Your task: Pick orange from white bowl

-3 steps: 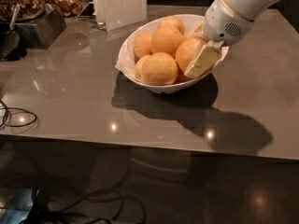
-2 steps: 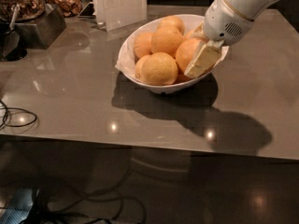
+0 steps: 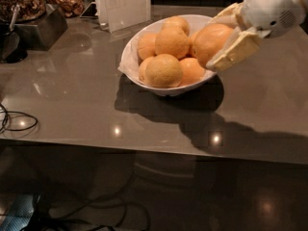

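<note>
Hovering over the right rim of the bowl, toward the far right corner of the surface, with the gripper clenched on the orange. Grasping from two sides: one cream finger slanting down across the near right face of the fruit, the other hooked over its far top. Reaching in from the right edge on a rounded white wrist. Holding the orange higher than the rest, partly above the bowl and partly out past the rim. Possibly brushing the neighbour on its left; hard to say from this angle.

Inside the bowl, a pile of paler, yellower fruit, heaped above the rim, with the biggest-looking one at the near side. Bowl itself in the far half of the surface, a little right of centre, throwing a dark shadow toward the near edge.

At the far left corner, a metal block with brown dried matter in clear jars on and behind it. Just beside it at the left edge, a dark cup. Along the far edge behind the bowl, a white card standing upright, apart from the rim. At the left edge, closer to the near corner, a looped cable lying flat.
</note>
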You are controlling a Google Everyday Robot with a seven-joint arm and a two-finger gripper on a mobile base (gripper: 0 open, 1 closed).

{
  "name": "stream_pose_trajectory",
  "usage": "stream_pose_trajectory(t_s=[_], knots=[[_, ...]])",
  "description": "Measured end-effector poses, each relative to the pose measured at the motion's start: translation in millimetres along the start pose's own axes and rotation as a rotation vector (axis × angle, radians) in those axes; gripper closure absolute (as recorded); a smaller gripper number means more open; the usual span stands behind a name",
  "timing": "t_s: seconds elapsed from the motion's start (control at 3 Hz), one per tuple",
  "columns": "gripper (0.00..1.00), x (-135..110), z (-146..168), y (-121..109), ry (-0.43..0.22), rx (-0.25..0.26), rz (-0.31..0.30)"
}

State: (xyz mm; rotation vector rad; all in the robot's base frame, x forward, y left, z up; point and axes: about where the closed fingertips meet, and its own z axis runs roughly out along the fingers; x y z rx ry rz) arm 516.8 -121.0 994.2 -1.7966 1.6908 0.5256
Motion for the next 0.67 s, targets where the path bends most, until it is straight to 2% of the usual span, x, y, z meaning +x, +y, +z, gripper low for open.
stream_pose_trajectory(t_s=[0.33, 0.67], knots=[[1.00, -6.5, -40.7, 30.6, -0.094, 0.048, 0.003], [1.00, -4.2, -47.7, 33.1, -0.108, 0.064, 0.015]])
